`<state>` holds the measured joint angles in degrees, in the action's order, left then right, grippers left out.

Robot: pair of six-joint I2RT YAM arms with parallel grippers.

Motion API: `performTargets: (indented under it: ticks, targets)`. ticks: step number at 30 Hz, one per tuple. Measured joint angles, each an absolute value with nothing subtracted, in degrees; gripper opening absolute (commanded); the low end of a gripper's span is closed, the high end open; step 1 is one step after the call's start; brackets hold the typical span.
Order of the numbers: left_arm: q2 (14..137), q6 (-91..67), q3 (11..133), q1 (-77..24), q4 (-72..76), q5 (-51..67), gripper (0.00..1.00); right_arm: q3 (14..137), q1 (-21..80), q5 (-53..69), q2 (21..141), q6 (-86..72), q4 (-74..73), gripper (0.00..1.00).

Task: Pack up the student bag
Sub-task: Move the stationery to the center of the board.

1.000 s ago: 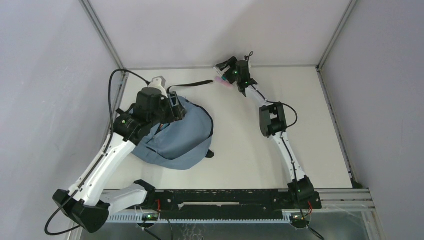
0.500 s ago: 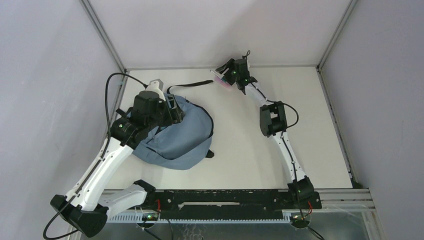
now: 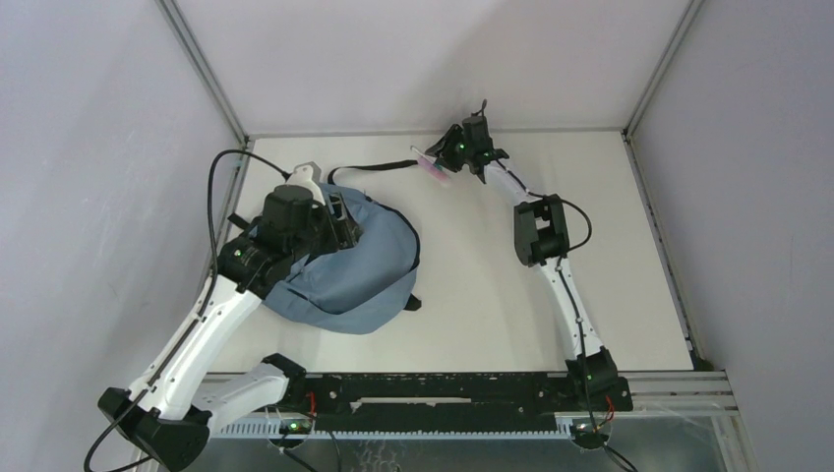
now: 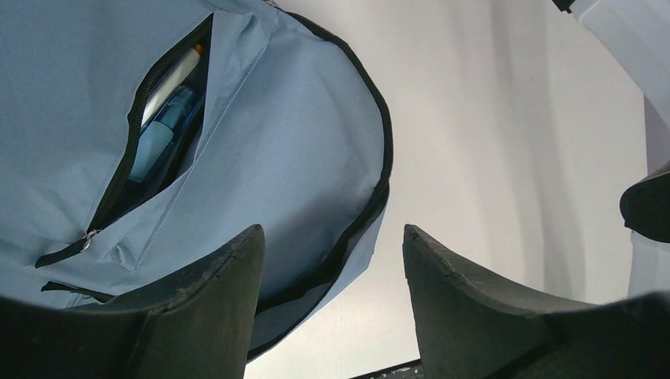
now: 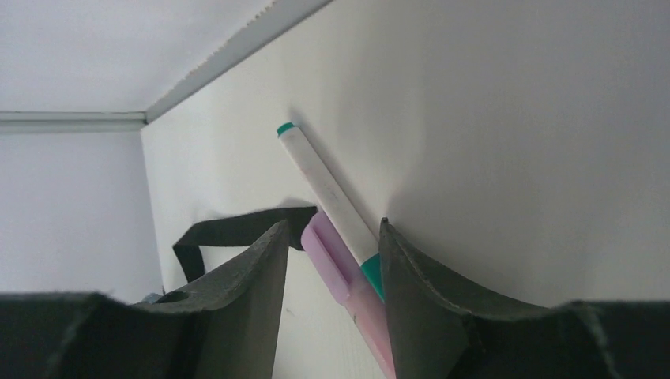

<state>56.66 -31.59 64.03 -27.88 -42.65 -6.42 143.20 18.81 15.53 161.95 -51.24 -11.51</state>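
Note:
The slate-blue student bag (image 3: 349, 270) lies at the left of the table. Its zipped pocket (image 4: 150, 134) gapes, with a blue marker (image 4: 154, 142) and a white pen (image 4: 174, 75) inside. My left gripper (image 4: 332, 230) hovers open over the bag's rounded edge, holding nothing, and shows over the bag's back end (image 3: 341, 211) from above. At the back my right gripper (image 5: 333, 223) stands open astride a white teal-tipped pen (image 5: 324, 185) and a pink highlighter (image 5: 336, 264). The right finger is against them, with a gap on the left. They show pink (image 3: 433, 167) from above.
A black strap (image 5: 229, 233) of the bag trails over the table towards the pens, seen from above too (image 3: 379, 167). The back wall (image 3: 443, 69) rises close behind the right gripper. A black cable (image 3: 211, 197) loops by the left wall.
The right gripper has shifted a little to the front and turned over the pens. The left arm has drawn slightly to the front and down over the bag.

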Motion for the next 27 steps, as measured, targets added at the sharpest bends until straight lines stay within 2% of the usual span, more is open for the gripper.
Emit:
performTargets:
  ticks: [14,21,27]
  targets:
    - [56.1,-31.7,62.5,-27.9,-42.1,-5.8,0.69,143.7,19.6,13.0,159.2,-39.9,-23.2,0.38]
    - [55.9,-31.7,62.5,-27.9,-41.4,-5.7,0.69,144.5,19.7,10.9,158.6,-37.3,-27.6,0.37]
    - [54.5,-32.0,60.5,-27.9,-41.1,-5.3,0.69,145.2,19.7,9.3,158.2,-35.1,-30.9,0.32]
